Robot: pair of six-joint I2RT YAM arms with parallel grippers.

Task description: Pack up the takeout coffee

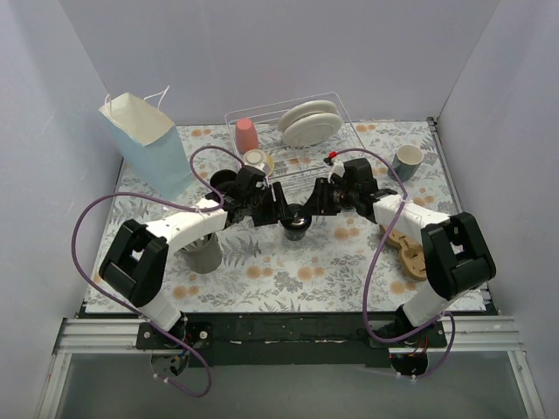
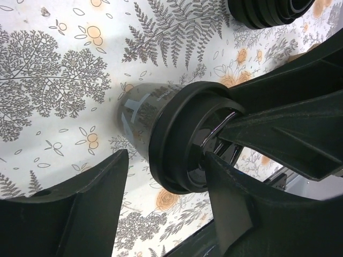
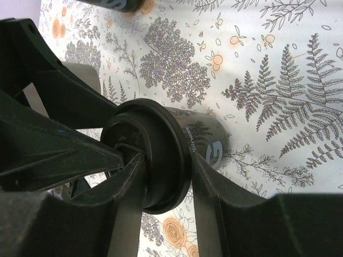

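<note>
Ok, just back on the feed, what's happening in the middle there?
Both arms meet mid-table at one black takeout cup. The right claw looks clamped across its lid rim, one finger on the lid, one on the cup's side. The left claw is open around the same cup, one finger clear of it. The paper bag stands at the back left.

We find on the fern-print table point(image 1: 288, 279): blue paper bag point(image 1: 144, 140) at ten o'clock, wire dish rack point(image 1: 301, 166) at twelve, mug point(image 1: 408, 161) at two, wooden piece point(image 1: 409, 253) at four, grey cup point(image 1: 207, 253) at eight, black lidded cup point(image 1: 297, 223) dead centre.
</note>
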